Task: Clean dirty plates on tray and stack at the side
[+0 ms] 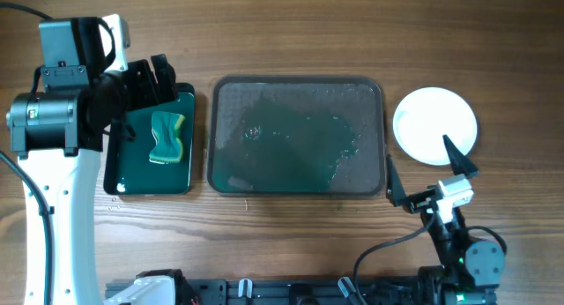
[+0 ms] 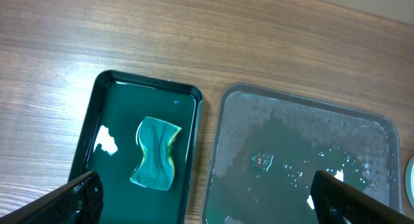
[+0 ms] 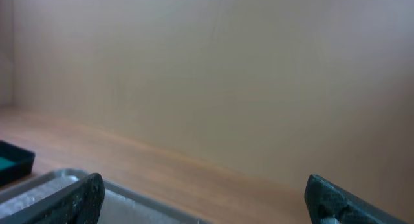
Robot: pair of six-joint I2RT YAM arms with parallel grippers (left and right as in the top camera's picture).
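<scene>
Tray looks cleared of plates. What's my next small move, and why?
Probably draw the right gripper back toward its base, clear of the plates. The tray holds only a wet teal film, the plates sit beside it on the right, the sponge lies in the green tray, and this gripper is open and empty, so the job looks done.

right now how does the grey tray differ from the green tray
The grey tray is larger and wider; the green tray is smaller and narrower. The grey tray holds only a wet teal film; the green tray holds a teal-and-yellow sponge. Both are rectangular, round-cornered and rimmed, flat on the wooden table.
</scene>
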